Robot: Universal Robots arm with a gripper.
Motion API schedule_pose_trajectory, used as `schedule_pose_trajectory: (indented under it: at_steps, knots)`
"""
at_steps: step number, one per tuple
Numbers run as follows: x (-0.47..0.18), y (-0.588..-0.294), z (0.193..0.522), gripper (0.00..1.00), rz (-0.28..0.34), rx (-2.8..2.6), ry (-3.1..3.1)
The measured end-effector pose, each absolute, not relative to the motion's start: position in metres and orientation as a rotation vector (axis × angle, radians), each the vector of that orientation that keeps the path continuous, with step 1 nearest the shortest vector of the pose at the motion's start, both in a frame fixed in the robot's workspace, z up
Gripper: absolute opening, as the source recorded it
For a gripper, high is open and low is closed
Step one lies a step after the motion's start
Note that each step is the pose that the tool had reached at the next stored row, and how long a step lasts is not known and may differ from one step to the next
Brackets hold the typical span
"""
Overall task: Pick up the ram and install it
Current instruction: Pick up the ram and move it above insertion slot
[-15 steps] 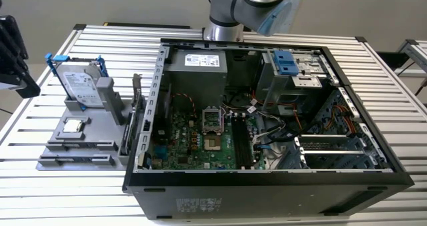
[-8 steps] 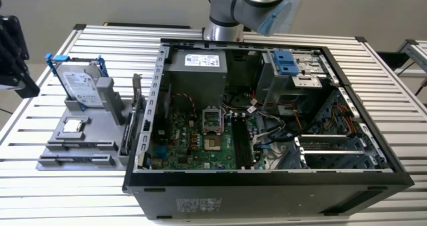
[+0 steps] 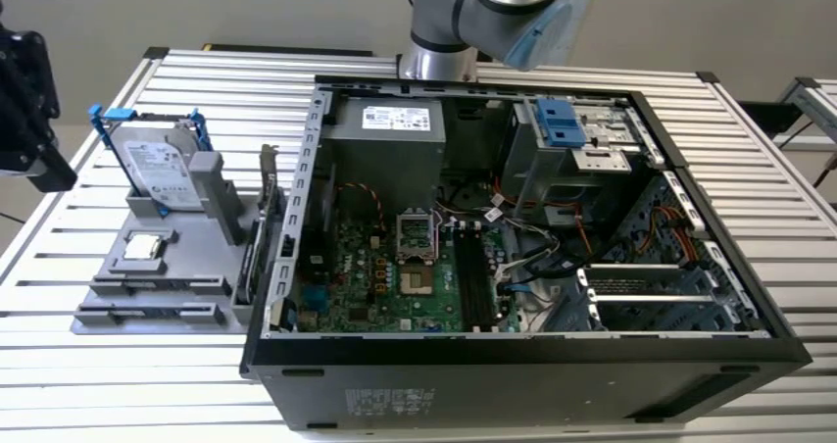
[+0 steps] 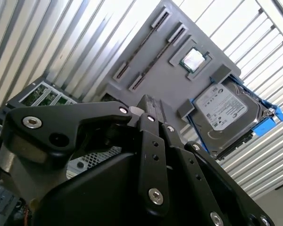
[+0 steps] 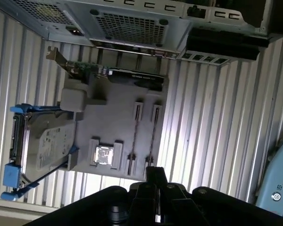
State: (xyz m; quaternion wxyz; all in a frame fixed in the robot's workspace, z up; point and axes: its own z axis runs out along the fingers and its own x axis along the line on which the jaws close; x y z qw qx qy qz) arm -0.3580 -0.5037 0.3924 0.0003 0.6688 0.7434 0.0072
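My end effector (image 4: 150, 107) hovers over grey tray (image 4: 167, 80), closed tight, gripping nothing I can see. Exterior view: tray on counter (image 3: 131, 384), 9 o'clock of open computer case (image 3: 523, 355).

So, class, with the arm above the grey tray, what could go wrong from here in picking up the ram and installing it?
1. The ram stands edge-up, a thin strip in the grey tray; a slightly offset gripper might miss or tilt it.
2. The CPU chip sits close beside it and could get knocked.
3. In the case, loose cables lie beside the memory slots; they might snag the stick.
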Motion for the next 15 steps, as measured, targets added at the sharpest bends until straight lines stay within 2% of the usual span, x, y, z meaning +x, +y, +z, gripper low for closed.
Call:
schedule_pose_trajectory:
  at_steps: [15]
  knots:
    - [-0.3580,-0.5038,0.3924,0.00,0.018,2.318,2.122]
